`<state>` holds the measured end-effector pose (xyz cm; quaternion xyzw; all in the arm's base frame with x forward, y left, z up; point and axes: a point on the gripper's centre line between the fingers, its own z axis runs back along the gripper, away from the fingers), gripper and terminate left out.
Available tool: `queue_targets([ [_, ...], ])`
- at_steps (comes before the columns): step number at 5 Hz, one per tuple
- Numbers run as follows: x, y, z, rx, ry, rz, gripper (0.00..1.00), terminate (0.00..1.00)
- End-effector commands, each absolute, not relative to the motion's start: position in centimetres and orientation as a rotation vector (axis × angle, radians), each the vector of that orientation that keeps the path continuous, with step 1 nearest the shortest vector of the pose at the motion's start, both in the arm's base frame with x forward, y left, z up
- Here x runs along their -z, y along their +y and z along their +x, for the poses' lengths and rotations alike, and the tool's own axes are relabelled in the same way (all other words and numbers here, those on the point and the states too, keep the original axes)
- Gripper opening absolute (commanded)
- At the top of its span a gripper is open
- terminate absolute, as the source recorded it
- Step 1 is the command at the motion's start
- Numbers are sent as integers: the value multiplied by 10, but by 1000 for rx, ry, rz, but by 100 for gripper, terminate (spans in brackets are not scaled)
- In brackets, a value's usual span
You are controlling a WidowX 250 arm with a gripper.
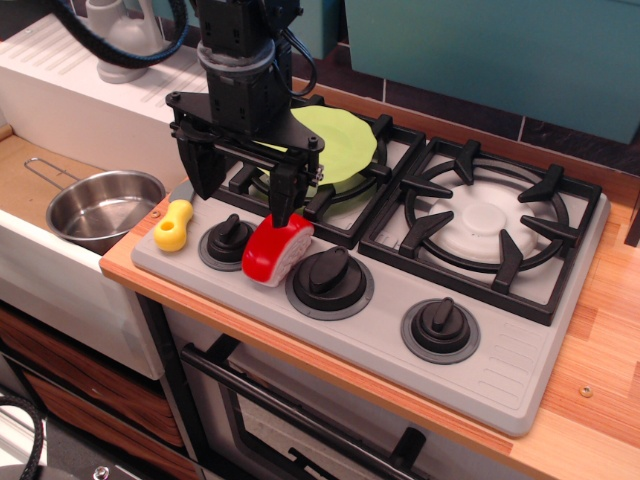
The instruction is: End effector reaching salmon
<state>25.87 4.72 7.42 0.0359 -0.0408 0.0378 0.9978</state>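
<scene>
The end effector (245, 190) was seen above the front of the stove (520, 370), its two prongs spread apart with nothing between them. One prong was placed just above the salmon (277, 248), at its back edge; whether they touched could not be told. The salmon lay on the stove's grey front panel, between two black knobs (228, 240). A yellow-handled knife (174, 222) lay at the stove's front left corner, and a green plate (325, 145) rested on its left burner.
</scene>
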Motion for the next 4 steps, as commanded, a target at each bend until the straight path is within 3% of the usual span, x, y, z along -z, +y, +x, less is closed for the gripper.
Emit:
queue_targets([
  [1,-73,50,277,-40,-153,76,100,0],
  [4,-63,50,283,-42,-177,72,100,0],
])
